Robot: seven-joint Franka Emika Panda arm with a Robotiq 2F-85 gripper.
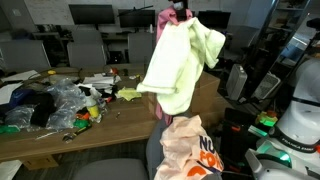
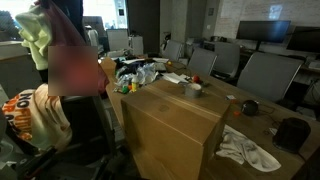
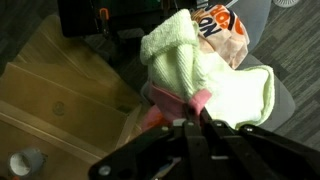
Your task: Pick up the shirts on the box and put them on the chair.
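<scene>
My gripper (image 1: 178, 12) is shut on two shirts and holds them high in the air. A pale yellow-green shirt (image 1: 180, 62) and a pink shirt (image 2: 72, 62) hang down from the jaws. In the wrist view the yellow-green shirt (image 3: 215, 75) and the pink shirt (image 3: 165, 100) are pinched between the fingers (image 3: 193, 122). Below them stands the dark chair (image 1: 160, 150), draped with a cream shirt with orange print (image 1: 188, 150). The cream shirt also shows in an exterior view (image 2: 35, 115) and in the wrist view (image 3: 225, 25). The cardboard box (image 2: 170, 125) has a roll of grey tape on top.
A long wooden table (image 1: 40, 140) holds plastic bags and clutter (image 1: 50, 100). A white cloth (image 2: 248, 150) lies beside the box. Office chairs (image 2: 265, 75) and monitors (image 1: 92, 15) stand behind. The white robot base (image 1: 300, 120) is at the edge.
</scene>
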